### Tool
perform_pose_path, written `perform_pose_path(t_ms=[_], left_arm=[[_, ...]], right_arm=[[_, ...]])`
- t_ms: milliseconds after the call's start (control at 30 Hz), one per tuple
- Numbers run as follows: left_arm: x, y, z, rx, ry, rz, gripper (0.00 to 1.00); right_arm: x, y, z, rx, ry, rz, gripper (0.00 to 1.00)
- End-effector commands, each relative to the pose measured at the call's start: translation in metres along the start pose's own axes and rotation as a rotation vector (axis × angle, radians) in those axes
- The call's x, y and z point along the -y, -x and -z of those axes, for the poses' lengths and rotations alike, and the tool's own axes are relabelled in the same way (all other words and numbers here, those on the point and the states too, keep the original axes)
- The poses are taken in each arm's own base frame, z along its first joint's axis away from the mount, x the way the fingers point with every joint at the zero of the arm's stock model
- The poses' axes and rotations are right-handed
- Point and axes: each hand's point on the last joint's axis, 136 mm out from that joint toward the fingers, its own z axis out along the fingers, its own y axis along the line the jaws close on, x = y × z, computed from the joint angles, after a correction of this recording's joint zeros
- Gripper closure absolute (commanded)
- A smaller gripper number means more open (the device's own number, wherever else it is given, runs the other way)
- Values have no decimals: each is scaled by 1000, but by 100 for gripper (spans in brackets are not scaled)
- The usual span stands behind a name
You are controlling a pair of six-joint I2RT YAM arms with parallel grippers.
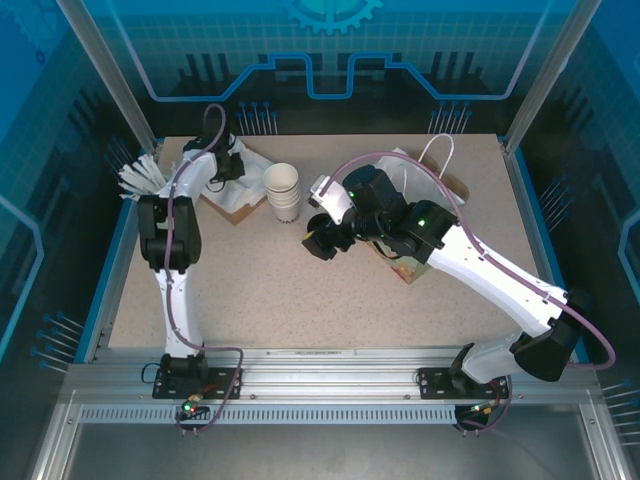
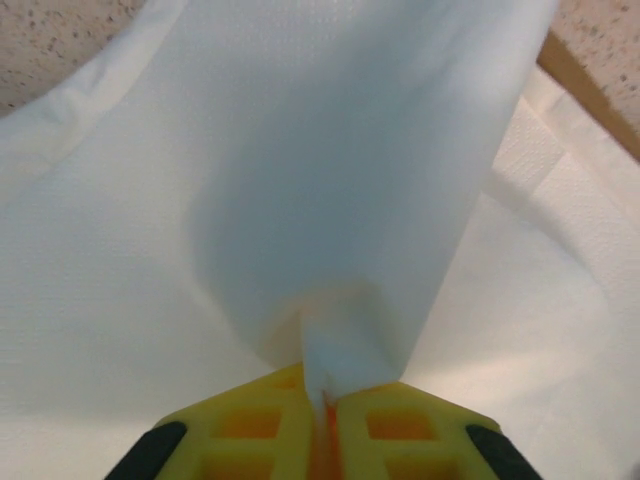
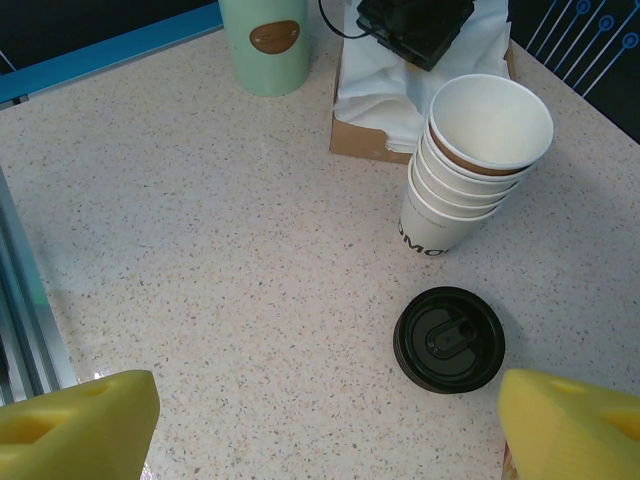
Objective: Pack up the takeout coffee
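Here, a speckled beige tabletop (image 1: pixel 300 300) is enclosed by blue printed wall panels (image 1: pixel 330 40). Just beside the stack of lidless white paper cups (image 3: pixel 470 165), a round black plastic lid lies flat, seen from above. The right gripper (image 3: pixel 330 425) is held wide open above it, empty. Left of the stack, a white paper napkin (image 2: pixel 300 200) is pinched tight by the left gripper (image 2: pixel 325 405) at a brown cardboard tray (image 3: pixel 365 140).

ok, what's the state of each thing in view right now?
left gripper: shut on the napkin
napkin: pinched, tented up
right gripper: open, empty
black plastic lid: flat on the table, not held
paper cups: stacked, upright, lidless
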Motion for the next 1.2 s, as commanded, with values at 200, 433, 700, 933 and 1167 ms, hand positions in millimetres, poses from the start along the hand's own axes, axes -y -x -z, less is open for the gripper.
perform_pose_path(t_ms=[200, 433, 700, 933, 1167], left_arm=[[-4, 41, 68, 150, -37, 8, 97], [4, 62, 125, 275, -110, 26, 100], [46, 81, 248, 568, -443, 8, 100], [104, 36, 373, 897, -824, -206, 100], [170, -50, 428, 1056, -1068, -593, 100]], right_arm=[[-5, -1, -1, -7, 21, -12, 11], [-1, 8, 11, 27, -1, -8, 11], [14, 40, 55, 171, -24, -50, 11], [45, 67, 116, 360, 17, -178, 10], [46, 79, 154, 441, 0, -105, 9]])
